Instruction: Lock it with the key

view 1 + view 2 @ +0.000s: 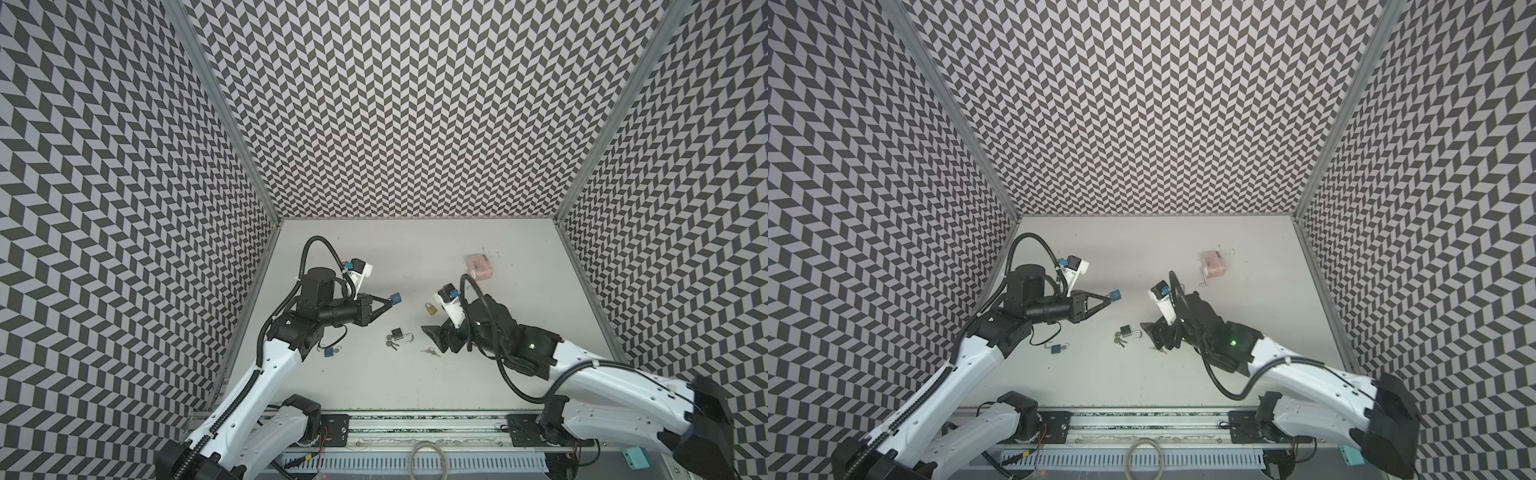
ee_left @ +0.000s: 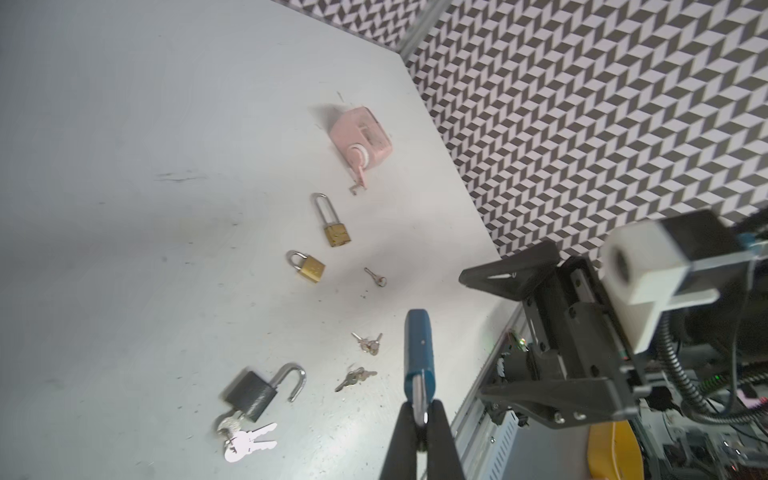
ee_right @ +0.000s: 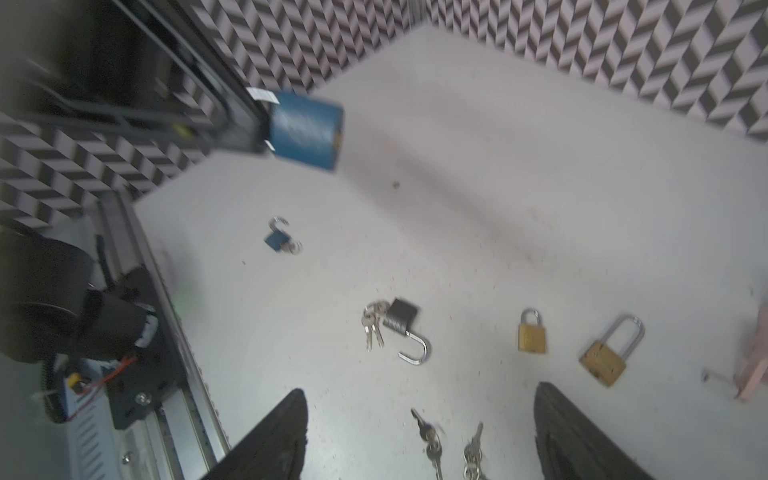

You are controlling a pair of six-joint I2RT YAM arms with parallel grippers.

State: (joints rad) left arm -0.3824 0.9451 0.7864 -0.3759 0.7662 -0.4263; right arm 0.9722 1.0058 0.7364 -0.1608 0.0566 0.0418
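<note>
Holding: left end effector point(image 1: 390, 304) clamped together on the shackle of the blue padlock point(image 1: 395, 298), lifted clear of the table point(image 1: 415, 257)
Padlock axis: body sticks straight out past the left fingertips, long axis aimed toward the right arm; brass-coloured keyhole end point(image 3: 337, 139) faces the right wrist camera
Right end effector point(image 3: 419, 390): jaws wide apart, empty, low over the table
Keys: nearer key bunch point(image 3: 428, 432) and second bunch point(image 3: 473, 453) lie flat on the table between the open fingers in the right wrist view; in a top view they show as one small cluster point(image 1: 431, 352) just beside that end effector
Key relation: keys sit right under the right end effector, well apart from the held padlock; right arm far nearer, left arm busy
Key axis: blades look roughly in line with the reach, not across it
Next move (judged): right drops and pinches one key, then carries it across to the keyhole end, blade lined up with the padlock's long axis
Unclear: which bunch fits; whether the shackle is seated
Nearby: black padlock point(image 1: 399, 333) open, own keys in it, on the table between the arms, untouched
</note>
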